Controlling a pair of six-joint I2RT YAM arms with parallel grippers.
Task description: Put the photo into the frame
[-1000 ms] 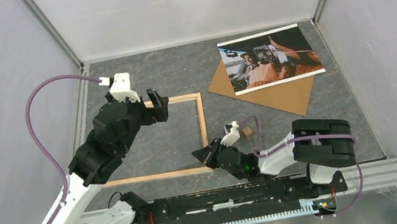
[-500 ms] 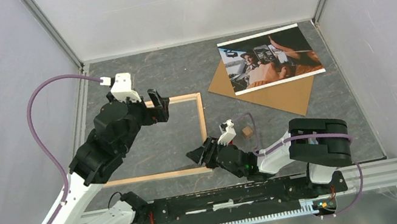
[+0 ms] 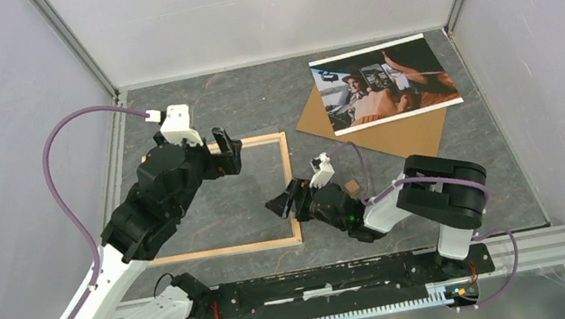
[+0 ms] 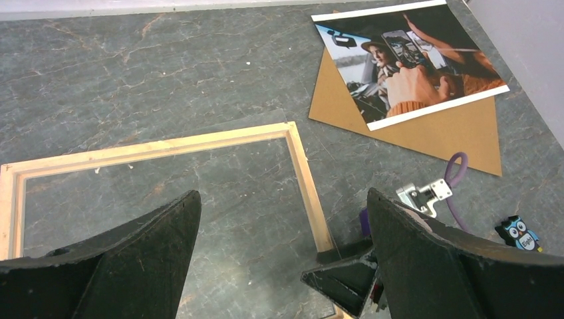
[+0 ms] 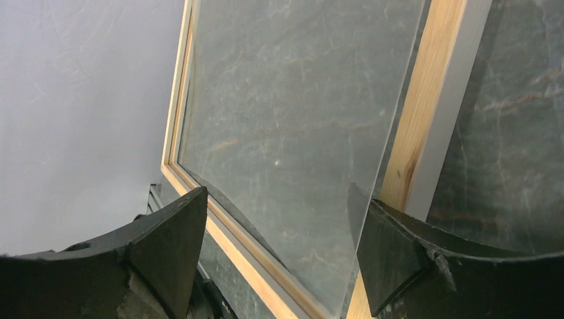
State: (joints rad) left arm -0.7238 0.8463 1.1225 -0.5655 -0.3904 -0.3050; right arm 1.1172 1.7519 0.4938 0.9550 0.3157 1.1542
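The photo (image 3: 384, 82) lies face up at the back right, overlapping a brown backing board (image 3: 384, 134); it also shows in the left wrist view as the photo (image 4: 406, 63). The frame (image 3: 287, 167), thin light wood, lies flat left of centre. Inside the frame (image 5: 425, 113) rests a clear pane (image 5: 299, 100). My right gripper (image 3: 285, 203) is open, low over the frame's right slat near its front corner, holding nothing; in its own view the right gripper (image 5: 282, 199) straddles the pane's edge. My left gripper (image 3: 229, 147) hovers open above the frame's far side, its jaws empty (image 4: 282, 199).
A small wooden block (image 3: 352, 188) sits beside the right wrist. A little owl figure (image 4: 521, 234) lies under the right arm. Grey walls close in left, back and right. The rail with the arm bases (image 3: 343, 276) runs along the front edge.
My right gripper has opened from shut and slid away from the front corner along the frame's right slat. The left arm has hardly moved.
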